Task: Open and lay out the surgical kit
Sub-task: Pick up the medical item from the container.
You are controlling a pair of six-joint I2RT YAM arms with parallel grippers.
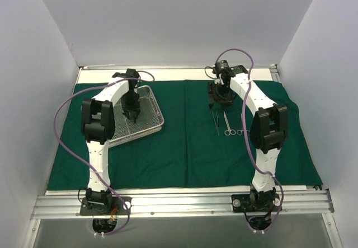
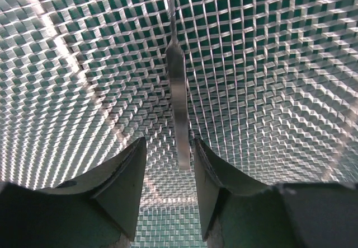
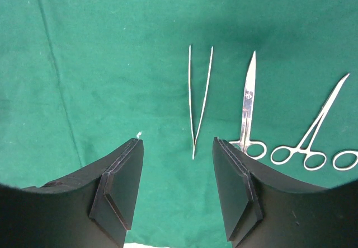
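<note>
Steel instrument (image 2: 178, 85) at twelve o'clock of my released left pincer (image 2: 168, 153), in tray (image 2: 279, 63); right pincer (image 3: 177, 144) released over cloth (image 3: 84, 63).

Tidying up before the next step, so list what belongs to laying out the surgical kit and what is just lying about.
Belongs: dark green cloth wrap; rectangular silver wire-mesh tray; flat steel instrument inside the tray; slim steel tweezers; straight ring-handled steel scissors; thinner ring-handled steel clamp.
Lying about: purple cable; aluminium rail along the near edge.
</note>
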